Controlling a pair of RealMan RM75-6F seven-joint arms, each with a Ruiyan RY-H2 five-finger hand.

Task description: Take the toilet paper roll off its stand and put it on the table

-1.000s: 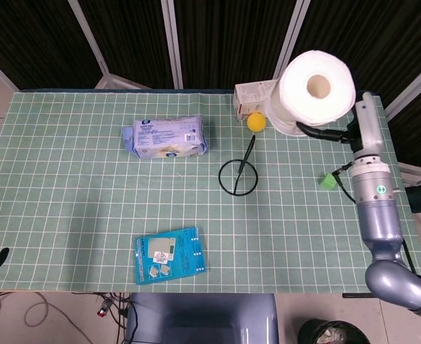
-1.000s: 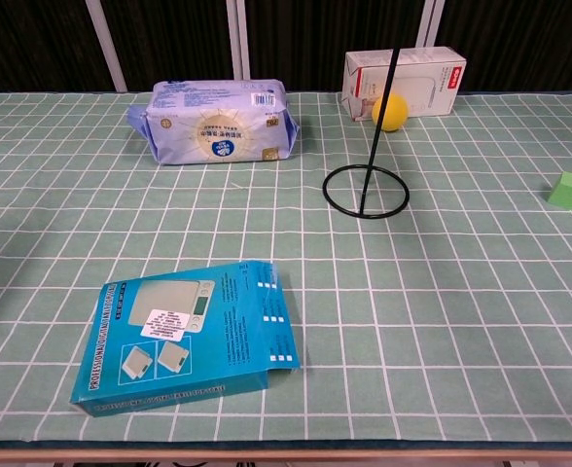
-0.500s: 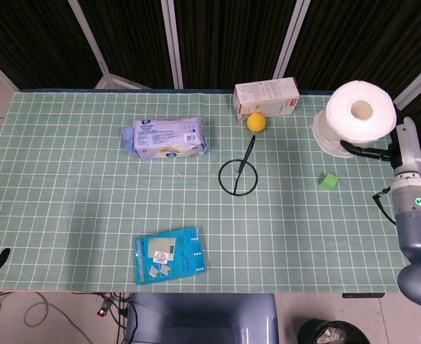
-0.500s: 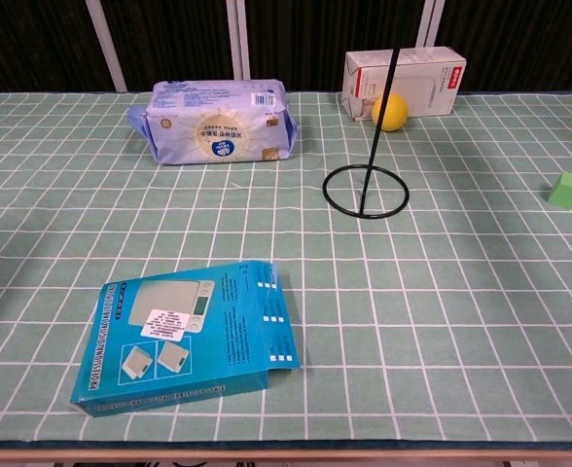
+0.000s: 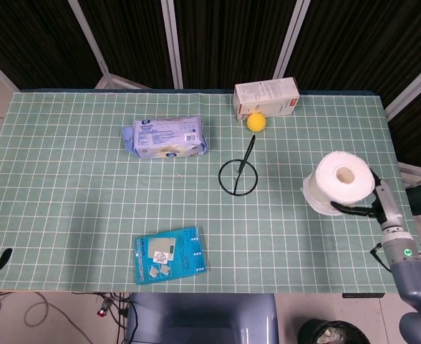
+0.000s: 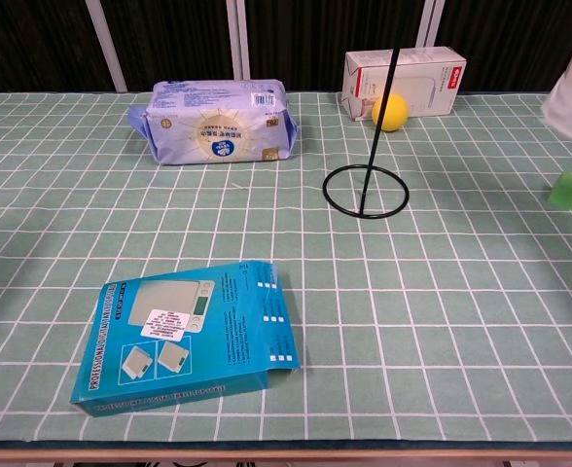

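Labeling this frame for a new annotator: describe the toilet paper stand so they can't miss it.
Start at the green grid-patterned tablecloth and go to its middle, just right of the blue wet-wipes pack. The toilet paper stand is there: a thin black wire ring lying flat, with one straight rod rising toward the yellow ball. It is the only bare wire thing, standing empty.

Stand (image 5: pixel 238 175) at table (image 5: pixel 67 215) centre; ball (image 5: pixel 256 121) and carton (image 5: pixel 266 97) behind it, wipes (image 5: pixel 165 137) left (box (image 5: pixel 170 255) nearer), roll (image 5: pixel 338 183) right.
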